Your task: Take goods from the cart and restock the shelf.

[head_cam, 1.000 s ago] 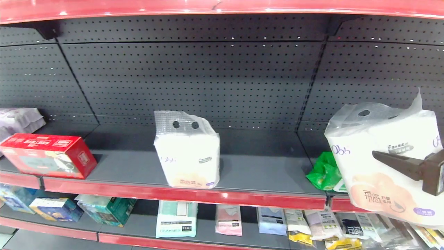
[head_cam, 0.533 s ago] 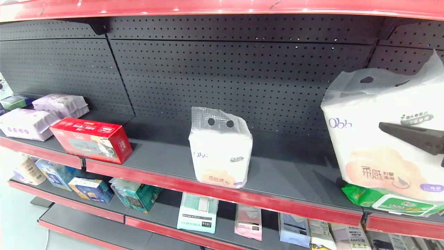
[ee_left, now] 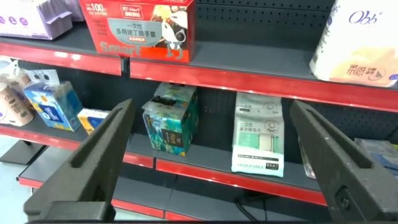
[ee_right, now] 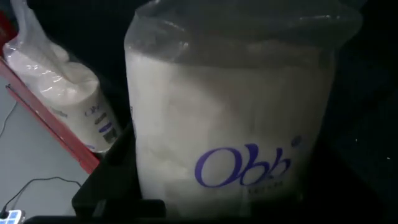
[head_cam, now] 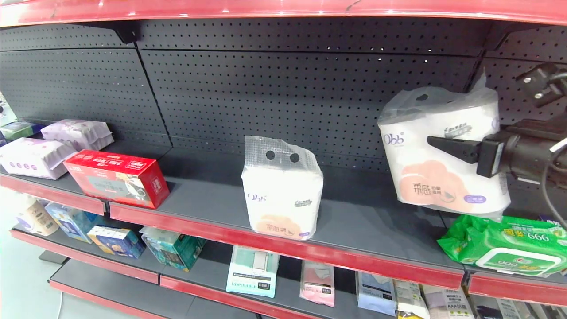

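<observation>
the left claw (ee_left: 208, 155) hung low before the lower tier, its fingers spread wide with nothing between them. past it stood a teal box (ee_left: 171, 118) and a pale sachet (ee_left: 258, 134). the right claw (head_cam: 456, 150) pinched a pack (head_cam: 436, 177) of tissue from the sides, one finger across its printed face. the pack was upright and lifted over the right end of the shelf (head_cam: 354, 221). green wipes (head_cam: 509, 246) lay just under it; whether they touched could not be told. to its left, well apart, a second pack (head_cam: 282, 195) stood near the shelf's front lip, with bare board between the two. farther left a red box (head_cam: 117, 177) sat at the lip, then two purple packs (head_cam: 35, 157) beyond it. behind everything ran the black back panel (head_cam: 288, 97).
</observation>
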You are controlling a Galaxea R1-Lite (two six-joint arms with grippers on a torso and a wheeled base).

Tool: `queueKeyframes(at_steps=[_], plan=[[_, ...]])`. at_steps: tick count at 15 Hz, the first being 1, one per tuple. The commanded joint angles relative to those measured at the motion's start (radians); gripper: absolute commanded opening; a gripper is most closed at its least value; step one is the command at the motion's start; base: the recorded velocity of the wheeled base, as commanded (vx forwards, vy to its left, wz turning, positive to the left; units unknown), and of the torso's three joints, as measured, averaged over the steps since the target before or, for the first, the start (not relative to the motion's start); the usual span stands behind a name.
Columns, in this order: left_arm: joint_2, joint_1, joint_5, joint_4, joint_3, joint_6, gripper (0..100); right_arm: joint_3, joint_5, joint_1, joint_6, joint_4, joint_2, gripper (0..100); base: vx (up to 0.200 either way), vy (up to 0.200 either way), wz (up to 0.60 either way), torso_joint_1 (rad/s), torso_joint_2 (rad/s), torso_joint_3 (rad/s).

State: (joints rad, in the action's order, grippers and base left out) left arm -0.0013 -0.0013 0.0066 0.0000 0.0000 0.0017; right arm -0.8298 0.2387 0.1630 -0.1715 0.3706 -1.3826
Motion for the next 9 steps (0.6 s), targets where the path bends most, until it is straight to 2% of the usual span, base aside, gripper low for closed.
queueKeyframes(at_steps=[1,9], plan=[[0.001,0.0,0.001,0.0,0.0,0.0,100,-0.014,0.004,-0.002,0.003,0.039,-0.135,0,0.0,0.0,0.0,0.0,0.0,0.0],[0.001,0.0,0.0,0.0,0.0,0.0,100,-0.103,0.004,0.015,-0.002,0.088,-0.274,0,0.0,0.0,0.0,0.0,0.0,0.0]])
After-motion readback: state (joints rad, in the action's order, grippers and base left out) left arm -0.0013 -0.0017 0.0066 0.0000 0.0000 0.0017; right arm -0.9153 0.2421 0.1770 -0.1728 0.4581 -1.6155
